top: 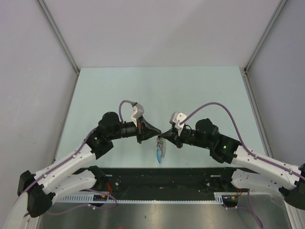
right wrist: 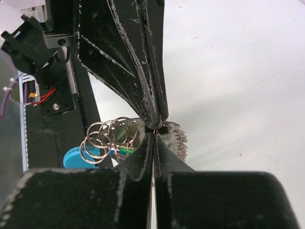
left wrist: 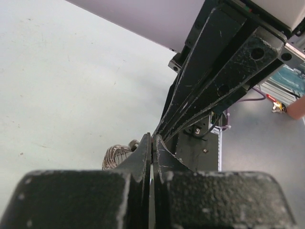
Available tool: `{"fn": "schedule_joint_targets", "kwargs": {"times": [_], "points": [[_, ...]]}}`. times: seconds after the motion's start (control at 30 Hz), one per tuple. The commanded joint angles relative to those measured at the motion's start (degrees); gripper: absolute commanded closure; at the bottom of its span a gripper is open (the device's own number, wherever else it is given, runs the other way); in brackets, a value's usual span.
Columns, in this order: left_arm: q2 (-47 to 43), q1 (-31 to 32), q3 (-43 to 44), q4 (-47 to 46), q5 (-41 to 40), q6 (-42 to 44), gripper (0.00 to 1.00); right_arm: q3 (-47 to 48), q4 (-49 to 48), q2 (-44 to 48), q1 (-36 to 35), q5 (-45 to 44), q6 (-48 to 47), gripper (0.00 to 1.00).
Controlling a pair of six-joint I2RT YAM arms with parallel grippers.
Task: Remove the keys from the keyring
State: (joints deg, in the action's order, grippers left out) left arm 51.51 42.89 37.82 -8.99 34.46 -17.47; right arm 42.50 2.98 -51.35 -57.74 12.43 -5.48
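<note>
Left gripper (top: 153, 132): fingers pressed together on the keys (top: 160, 150).
Right gripper (top: 165, 136): likewise clamped on them, tip meeting tip.
Keyring (right wrist: 106, 137): loops just beside our right fingers.
Room: we see open table (top: 200, 90) beyond and sideways; near edge close.

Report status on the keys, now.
Left pincer and right pincer both shut, tip to tip, gripping the keys. Keys not yet off the keyring. Nothing blocking.
</note>
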Motion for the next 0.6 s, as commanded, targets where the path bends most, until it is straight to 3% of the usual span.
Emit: {"fn": "schedule_joint_targets", "kwargs": {"times": [0.0,0.2,0.3,0.33,0.57], "points": [[-2.6,-0.2,2.1,-5.7,-2.9,-1.3,1.0,-0.5,-2.4,0.4,-1.9,-5.3,0.4,1.0],[-3.2,-0.2,0.8,-6.5,-1.7,-0.9,1.0,-1.1,-5.7,2.7,-2.0,-2.9,0.9,1.0],[-3.9,-0.2,-0.7,-10.3,1.0,-2.0,1.0,-1.2,-6.9,2.5,-2.0,0.6,2.3,0.87],[-4.3,-0.2,-1.3,-11.6,2.5,-2.1,1.0,-1.4,-7.3,2.5,-1.9,1.6,3.3,0.79],[-6.7,-0.2,-3.4,-15.4,7.8,-0.5,1.0,-4.5,-14.7,4.5,5.8,18.3,7.6,0.6]]}}
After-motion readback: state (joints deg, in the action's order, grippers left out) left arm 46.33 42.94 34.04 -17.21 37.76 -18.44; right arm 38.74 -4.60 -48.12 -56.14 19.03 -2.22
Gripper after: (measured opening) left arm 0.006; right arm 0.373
